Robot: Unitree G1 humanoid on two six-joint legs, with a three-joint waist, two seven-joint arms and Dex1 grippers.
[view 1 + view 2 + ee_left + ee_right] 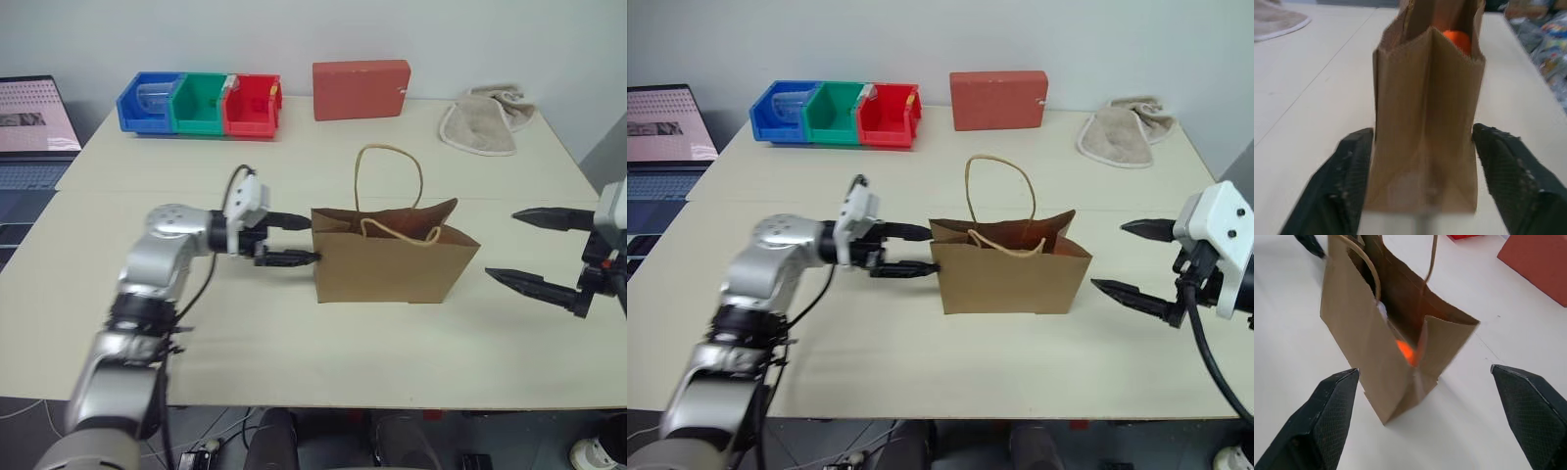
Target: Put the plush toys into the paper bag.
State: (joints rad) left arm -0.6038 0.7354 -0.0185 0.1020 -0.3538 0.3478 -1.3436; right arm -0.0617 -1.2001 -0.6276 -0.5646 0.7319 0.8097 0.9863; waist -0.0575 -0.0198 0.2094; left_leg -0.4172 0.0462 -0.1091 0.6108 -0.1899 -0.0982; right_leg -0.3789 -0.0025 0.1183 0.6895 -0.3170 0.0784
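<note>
The left gripper (292, 240) sits at the paper bag's (392, 264) left end, fingers spread either side of its narrow wall, gripping nothing. The bag stands upright on the worktop (294, 343), long axis running between both arms. Orange from the carrot toy (1405, 351) shows inside. The right gripper (1132, 259), released, hangs apart beyond the far end

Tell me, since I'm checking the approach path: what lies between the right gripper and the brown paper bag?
Only bare table top lies between the right gripper and the brown paper bag, per both eye views.
</note>
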